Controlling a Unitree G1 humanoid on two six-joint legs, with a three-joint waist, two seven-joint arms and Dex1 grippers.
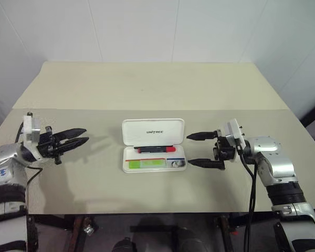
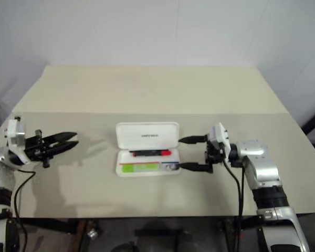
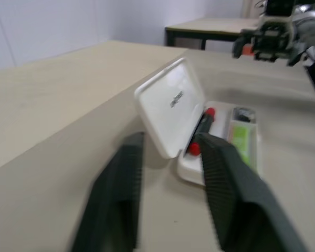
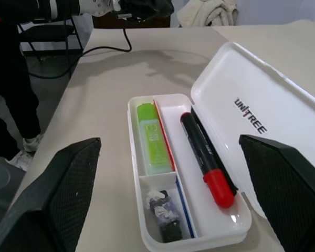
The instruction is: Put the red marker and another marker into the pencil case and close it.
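Right gripper (image 1: pixel 206 149) spread wide, empty, just beside pencil case (image 1: pixel 153 137) mid-table. Left gripper (image 1: pixel 79 139) w/ fingers narrowly apart, holding nothing, well apart. Red marker (image 4: pixel 206 157) + black marker (image 4: pixel 151 136) already in tray. Lid upright (light, stiff, slick plastic): push top edge down.

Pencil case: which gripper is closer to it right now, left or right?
Right. The right gripper sits just off the pencil case, fingers spread wide toward its right end. The left gripper hangs farther off past its left end, fingers close together.
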